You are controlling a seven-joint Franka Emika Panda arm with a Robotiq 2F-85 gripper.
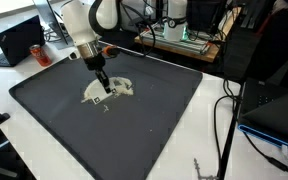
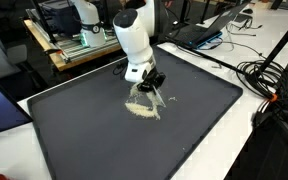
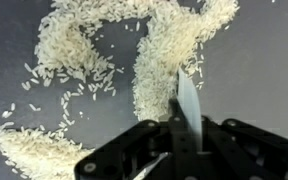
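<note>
In the wrist view, the gripper (image 3: 184, 150) is clamped tight on 1 thin white scraper (image 3: 188, 102), held upright so its narrow tip meets the rice (image 3: 79, 50), spread in curved bands beyond across the dark mat (image 3: 269, 70).

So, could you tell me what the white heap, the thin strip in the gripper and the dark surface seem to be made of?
The white heap is loose, matte, elongated grains, most likely uncooked rice. The thin strip looks smooth, white and faintly glossy: probably plastic, possibly card. The dark surface is even, matte dark grey, perhaps a rubber or foam mat.
</note>
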